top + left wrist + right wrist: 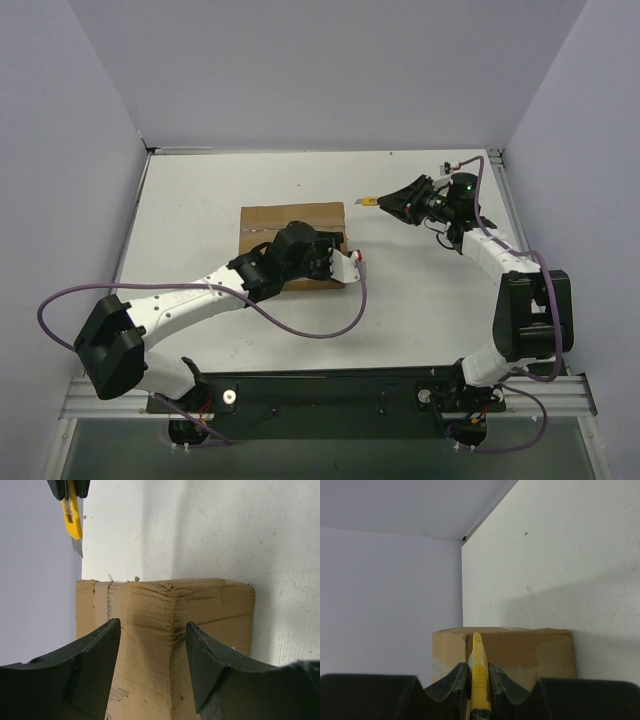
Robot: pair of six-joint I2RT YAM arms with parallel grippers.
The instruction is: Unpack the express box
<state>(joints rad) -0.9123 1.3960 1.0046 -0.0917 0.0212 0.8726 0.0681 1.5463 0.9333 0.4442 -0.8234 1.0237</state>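
The express box is a brown cardboard carton lying mid-table with its flaps shut and a tape seam on top. My left gripper is open at the box's right near corner. Its fingers straddle the crumpled top edge, and I cannot tell whether they touch it. To the right of the box and above the table, my right gripper is shut on a yellow utility knife. The blade points at the box. The knife also shows in the left wrist view.
Pale walls close in the white table at the left, back and right. A purple cable loops from the left arm over the table near the box. The right arm's base stands at the right near side.
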